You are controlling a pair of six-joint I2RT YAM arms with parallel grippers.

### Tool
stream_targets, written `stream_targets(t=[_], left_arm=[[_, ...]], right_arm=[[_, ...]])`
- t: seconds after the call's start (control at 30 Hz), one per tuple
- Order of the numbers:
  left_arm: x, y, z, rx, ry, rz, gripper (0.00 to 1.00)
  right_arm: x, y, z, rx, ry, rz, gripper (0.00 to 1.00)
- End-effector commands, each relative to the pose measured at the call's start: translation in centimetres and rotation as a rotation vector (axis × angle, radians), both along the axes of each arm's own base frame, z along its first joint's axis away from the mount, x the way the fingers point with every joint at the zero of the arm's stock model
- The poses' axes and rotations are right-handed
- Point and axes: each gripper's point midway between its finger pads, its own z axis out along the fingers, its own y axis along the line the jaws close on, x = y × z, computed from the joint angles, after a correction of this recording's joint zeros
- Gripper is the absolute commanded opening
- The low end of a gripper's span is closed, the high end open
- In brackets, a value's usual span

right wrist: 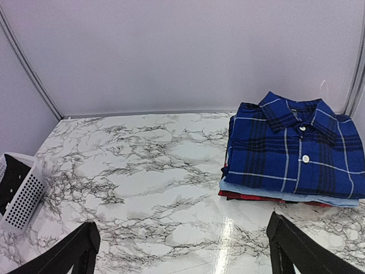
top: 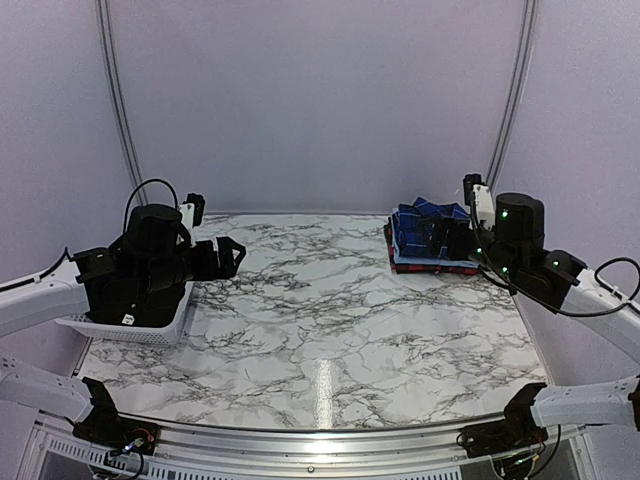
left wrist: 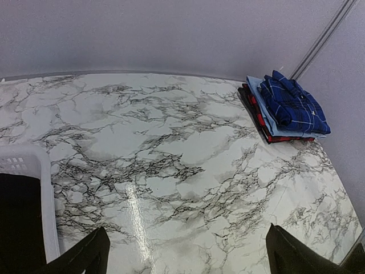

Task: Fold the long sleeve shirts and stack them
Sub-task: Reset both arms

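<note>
From above, my right gripper (top: pixel 445 238) hides part of the right side of the stack (top: pixel 412 232). Under the navy shirt (right wrist: pixel 296 154) I see only thin edges of the blue shirt (right wrist: pixel 245 188) and the red shirt (right wrist: pixel 239 196). The basket (left wrist: pixel 48 211) is cut off in the left wrist view. The stack sits at the far right corner of the table (top: pixel 320 330), near the right gripper but apart from it. My left gripper (left wrist: pixel 188 257) hangs by the basket, well apart from the stack. Both sets of jaws are spread wide and hold nothing.

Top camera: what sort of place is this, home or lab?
Probably a lab test cell. Plain pale walls with metal rails close in a marble-look table, a left arm and a right arm are bolted at its near edge, and a stack of folded shirts and a white basket sit on it.
</note>
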Motion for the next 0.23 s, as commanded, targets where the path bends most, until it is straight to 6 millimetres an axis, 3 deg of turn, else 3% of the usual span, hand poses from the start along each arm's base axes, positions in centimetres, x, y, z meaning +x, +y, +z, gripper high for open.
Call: stream_targets(t=[0.0, 0.2], left_arm=[[-0.09, 0.13, 0.76, -0.018, -0.03, 0.003, 0.99], [-0.09, 0.16, 0.95, -0.02, -0.034, 0.003, 0.99]], right_arm=[[-0.02, 0.33, 1.39, 0.02, -0.013, 0.009, 0.99], [-0.06, 0.43, 1.48, 0.027, -0.014, 0.014, 0.99]])
